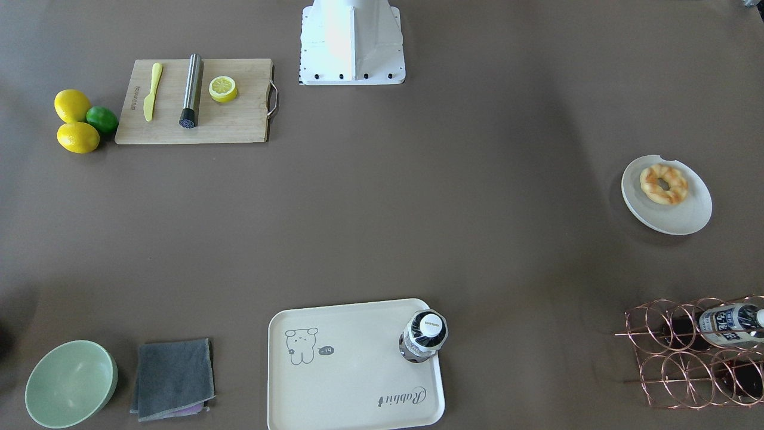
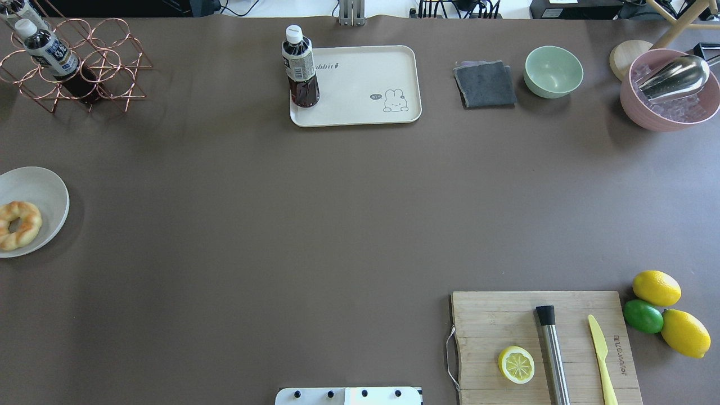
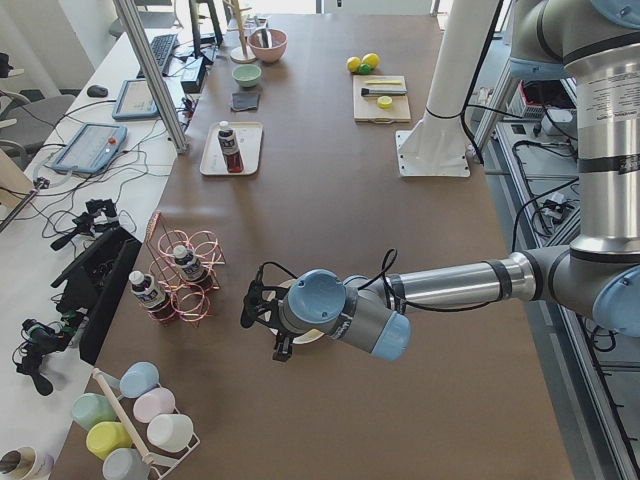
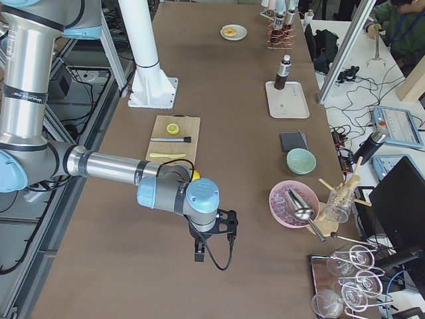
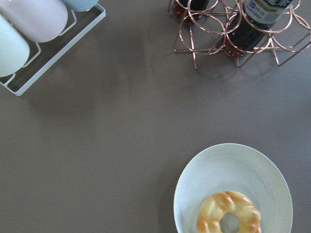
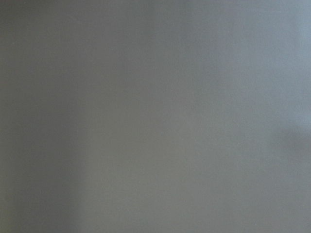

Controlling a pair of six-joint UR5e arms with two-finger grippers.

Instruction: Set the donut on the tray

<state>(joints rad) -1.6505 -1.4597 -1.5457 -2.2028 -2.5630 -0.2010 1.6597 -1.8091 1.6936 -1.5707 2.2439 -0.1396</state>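
Observation:
The donut [image 1: 664, 184], a golden twisted ring, lies on a round off-white plate [image 1: 674, 218] at the table's left end; it also shows in the overhead view [image 2: 18, 225] and at the bottom of the left wrist view [image 5: 228, 213]. The cream tray [image 1: 358, 382] with the grey drawing sits at the far middle edge [image 2: 360, 84]. My left gripper [image 3: 262, 325] hangs above the plate's area, seen only in the exterior left view; it is open. My right gripper [image 4: 212, 242] hovers over bare table near the right end; it is open too.
A dark drink bottle [image 1: 424, 335] stands on the tray's corner. A copper wire rack [image 1: 692, 352] with bottles is near the plate. A cutting board [image 1: 197, 101] with lemon half, muddler and knife, a green bowl [image 1: 70, 382] and a grey cloth [image 1: 173, 377] lie on the right side.

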